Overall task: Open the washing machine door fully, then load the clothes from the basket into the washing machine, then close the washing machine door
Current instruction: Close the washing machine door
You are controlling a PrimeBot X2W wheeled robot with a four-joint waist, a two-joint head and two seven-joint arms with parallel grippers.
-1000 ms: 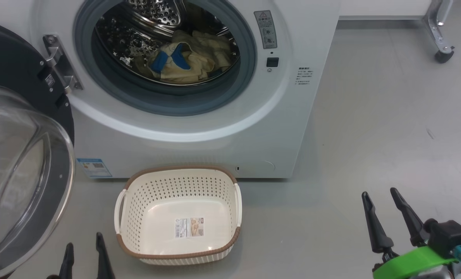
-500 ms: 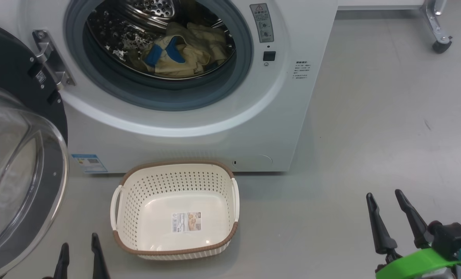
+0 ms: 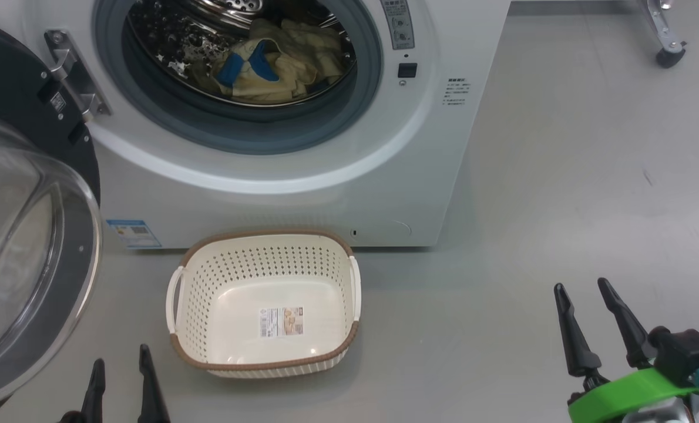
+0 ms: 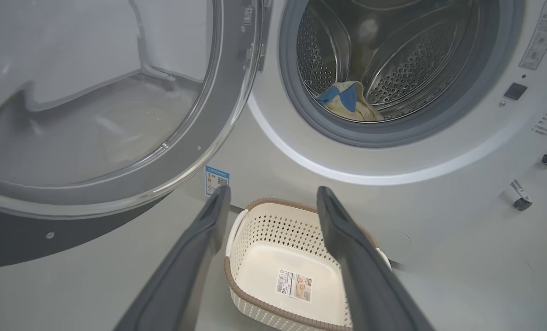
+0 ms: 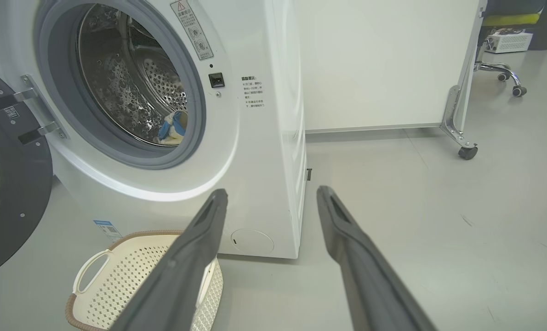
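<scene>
Left tool (image 3: 121, 354) and right tool (image 3: 580, 283) spread wide, empty, crumpled cream-yellow clothes (image 3: 293, 70), blue patch, in drum (image 3: 161, 41)

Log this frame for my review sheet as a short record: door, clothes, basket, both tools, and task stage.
door: washing machine door swung open to the left
clothes: clothes lie in the drum of the washing machine
basket: basket on the floor before the machine, no clothes in it, label sticker showing
left tool: left tool open, holding nothing
right tool: right tool open, holding nothing
stage: loading looks done; door not yet closed
</scene>
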